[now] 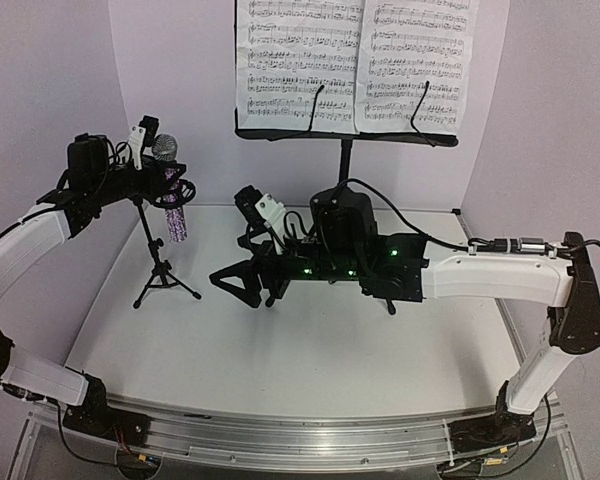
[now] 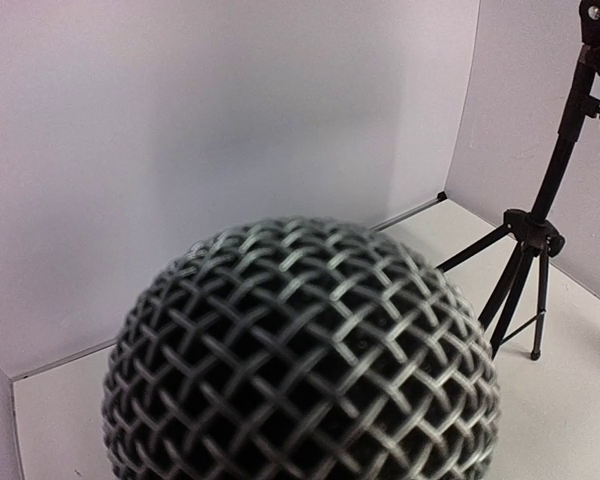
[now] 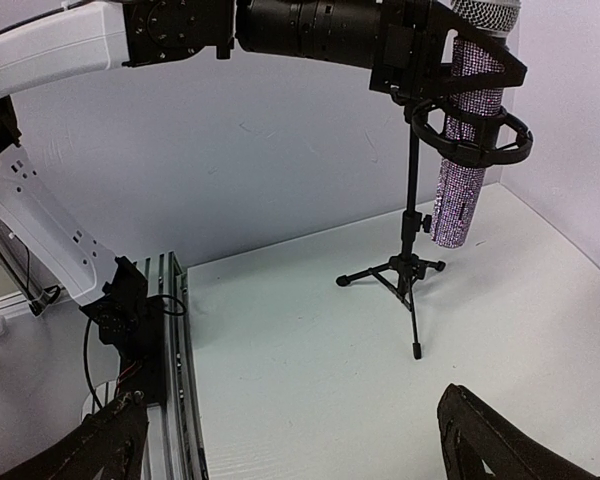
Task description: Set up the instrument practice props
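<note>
The right fingers (image 3: 500, 445) hover high over the middle of the table (image 1: 310, 370), spread wide and holding nothing. They seem to be parked clear of the work.

Further back on the left is the mic stand (image 1: 160, 270), its three legs on the table. The mic (image 1: 176, 215) hangs head-up through the stand's ring (image 3: 480, 140), with its glittery tail well above the table. The left fingers (image 3: 502, 68) look clamped on the mic's upper body just under the mesh head, likely steadying it until the ring carries it. The left wrist view shows only the head.

At the back, the music stand (image 1: 346, 160) is upright with two sheets (image 1: 300, 60) (image 1: 415, 60) side by side on its desk, resting on the lip. That part looks done, and seating the mic seems to be what remains.
</note>
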Robot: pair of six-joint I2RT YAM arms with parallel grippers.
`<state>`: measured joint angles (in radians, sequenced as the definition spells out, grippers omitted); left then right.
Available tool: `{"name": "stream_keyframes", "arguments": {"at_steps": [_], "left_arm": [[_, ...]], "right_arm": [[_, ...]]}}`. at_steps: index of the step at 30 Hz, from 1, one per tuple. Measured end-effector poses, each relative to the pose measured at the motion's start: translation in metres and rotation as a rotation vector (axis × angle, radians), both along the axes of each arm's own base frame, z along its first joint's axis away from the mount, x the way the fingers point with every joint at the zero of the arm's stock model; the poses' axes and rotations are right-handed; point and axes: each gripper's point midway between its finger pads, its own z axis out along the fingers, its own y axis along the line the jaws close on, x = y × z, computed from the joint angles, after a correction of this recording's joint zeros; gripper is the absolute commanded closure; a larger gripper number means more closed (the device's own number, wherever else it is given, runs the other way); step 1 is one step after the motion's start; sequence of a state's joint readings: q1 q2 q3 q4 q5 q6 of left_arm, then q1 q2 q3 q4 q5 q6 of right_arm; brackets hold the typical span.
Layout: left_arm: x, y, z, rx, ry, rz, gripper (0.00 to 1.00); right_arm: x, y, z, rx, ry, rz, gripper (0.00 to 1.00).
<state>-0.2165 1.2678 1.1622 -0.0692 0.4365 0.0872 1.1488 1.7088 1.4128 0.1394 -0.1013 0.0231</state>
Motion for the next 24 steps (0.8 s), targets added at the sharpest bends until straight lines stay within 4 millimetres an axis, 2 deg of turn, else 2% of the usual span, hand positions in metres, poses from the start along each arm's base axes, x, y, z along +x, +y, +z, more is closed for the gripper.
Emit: {"name": "stream_keyframes", "arguments": {"at_steps": [3,6,9,11,13,14,20,24], "left_arm": [[-0.001,0.0,0.0,-0.002,0.0,-0.007,0.46],[-0.003,-0.002,-0.003,-0.011,0.024,-0.02,0.28],[-0.004,-0.004,-0.012,-0.006,0.06,-0.034,0.22],[-0.002,-0.005,-0.011,-0.005,0.062,-0.038,0.17],[-0.001,-0.005,-0.009,-0.005,0.064,-0.038,0.03],[-0.001,-0.006,-0.007,-0.008,0.064,-0.039,0.01],[-0.009,-0.005,0.006,-0.013,0.035,-0.047,0.0],[-0.029,0.003,0.038,-0.023,-0.056,-0.025,0.0]], "right_arm": [[0.0,0.0,0.0,0.0,0.0,0.0,0.02],[0.0,0.0,0.0,-0.002,0.001,0.0,0.02],[0.0,0.0,-0.001,-0.003,0.001,0.0,0.02],[0.0,0.0,-0.001,-0.003,0.002,0.0,0.02],[0.0,0.0,-0.001,-0.005,0.002,0.0,0.02],[0.0,0.0,-0.001,-0.005,0.002,0.0,0.02],[0.0,-0.001,-0.002,-0.009,0.004,-0.003,0.02],[0.004,-0.004,-0.011,-0.044,0.013,-0.029,0.02]]}}
